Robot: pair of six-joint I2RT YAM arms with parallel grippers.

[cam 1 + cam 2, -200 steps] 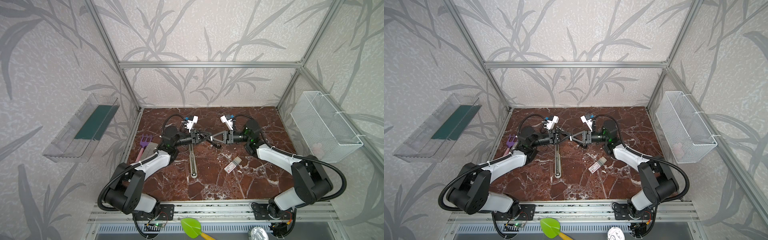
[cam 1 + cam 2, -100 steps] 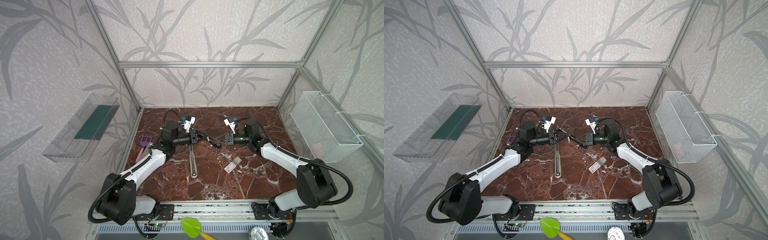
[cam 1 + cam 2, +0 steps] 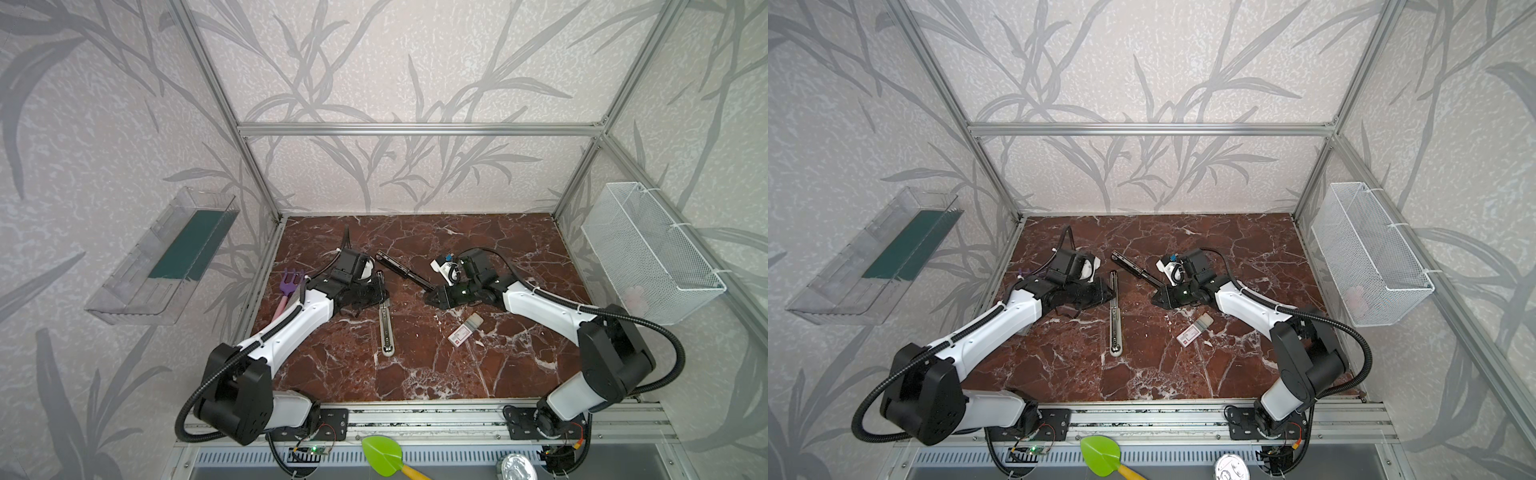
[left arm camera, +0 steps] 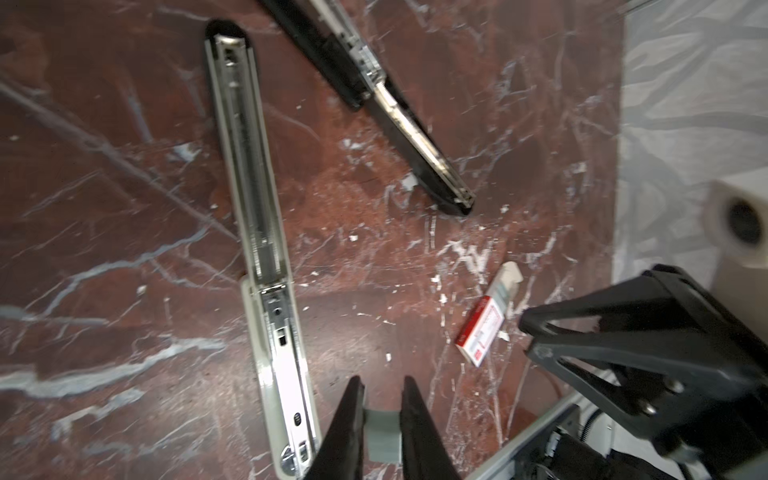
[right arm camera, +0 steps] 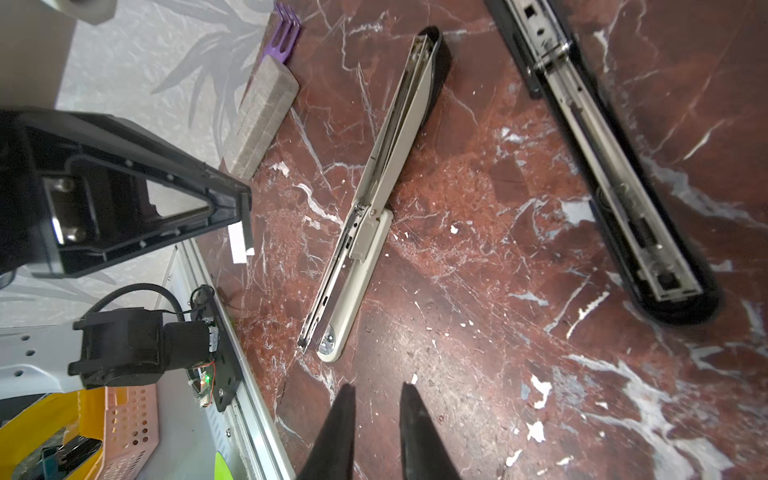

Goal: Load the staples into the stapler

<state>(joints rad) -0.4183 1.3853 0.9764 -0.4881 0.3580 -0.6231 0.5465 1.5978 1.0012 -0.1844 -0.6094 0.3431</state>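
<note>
Two grippers: left gripper pinches a grey strip (staples, apparently), white stapler open nearly front to back just beside its tips; right gripper farther off, parted, empty.

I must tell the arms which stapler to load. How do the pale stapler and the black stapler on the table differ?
Colour: the pale stapler has a cream body, the black stapler a black one. Pose: in both top views the pale stapler lies nearly front to back, the black stapler on a diagonal. Place: the black stapler sits farther back than the pale stapler. Both lie folded open flat, metal channels up.
</note>
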